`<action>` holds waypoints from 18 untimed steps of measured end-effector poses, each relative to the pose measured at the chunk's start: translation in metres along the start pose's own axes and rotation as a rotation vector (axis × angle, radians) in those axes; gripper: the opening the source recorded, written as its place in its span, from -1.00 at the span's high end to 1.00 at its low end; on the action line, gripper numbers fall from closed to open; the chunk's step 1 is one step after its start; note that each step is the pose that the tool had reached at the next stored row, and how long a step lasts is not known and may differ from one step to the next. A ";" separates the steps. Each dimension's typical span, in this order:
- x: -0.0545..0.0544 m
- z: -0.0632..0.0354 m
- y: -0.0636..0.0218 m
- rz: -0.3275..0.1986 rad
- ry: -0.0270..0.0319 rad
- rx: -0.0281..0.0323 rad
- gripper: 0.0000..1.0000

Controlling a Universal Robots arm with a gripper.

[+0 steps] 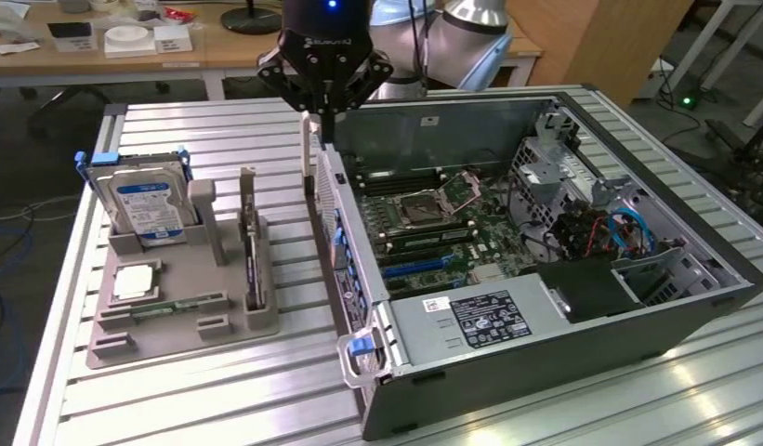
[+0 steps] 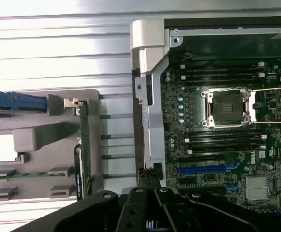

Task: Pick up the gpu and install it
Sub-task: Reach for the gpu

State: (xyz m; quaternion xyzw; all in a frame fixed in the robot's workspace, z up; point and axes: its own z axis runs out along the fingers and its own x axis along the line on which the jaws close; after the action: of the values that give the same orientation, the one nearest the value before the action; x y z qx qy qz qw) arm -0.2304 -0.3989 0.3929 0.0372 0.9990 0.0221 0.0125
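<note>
The gpu [image 1: 248, 249] stands on edge in a slot of the grey holder [image 1: 220, 279], its silver end bracket pointing up; it appears edge-on as a thin green card [image 2: 84, 145] in the wrist view. My gripper [image 1: 322, 110] hangs above the back end of the open computer case's rear wall [image 1: 341, 269], off to the exterior view's right of the gpu. Its dark fingers [image 2: 148, 178] are shut together, and I see nothing between them. It touches neither the card nor the case.
The holder [image 2: 43, 135] also carries a hard drive [image 1: 146, 206] with a blue-white label, a flat chip [image 1: 133, 279] and a memory stick [image 1: 177, 305]. Inside the case lie the motherboard [image 1: 431, 223], an open CPU socket [image 2: 227, 108], blue card slots [image 2: 208, 169] and a power supply [image 1: 480, 316].
</note>
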 end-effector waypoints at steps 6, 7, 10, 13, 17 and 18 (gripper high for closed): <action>0.016 -0.0004 -0.0012 0.000 0.0000 0.0000 0.80; 0.019 -0.0004 -0.0014 0.000 0.0000 0.0000 0.80; 0.027 -0.0006 -0.0020 0.000 0.0000 0.0000 0.80; 0.036 -0.0008 -0.0027 0.000 0.0000 0.0000 0.80; 0.048 -0.0011 -0.0036 0.000 0.0000 0.0000 0.80; 0.051 -0.0011 -0.0038 0.000 0.0000 0.0000 0.80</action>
State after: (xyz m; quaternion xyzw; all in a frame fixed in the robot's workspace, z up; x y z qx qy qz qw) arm -0.2820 -0.3988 0.3927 0.0373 0.9990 0.0220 0.0125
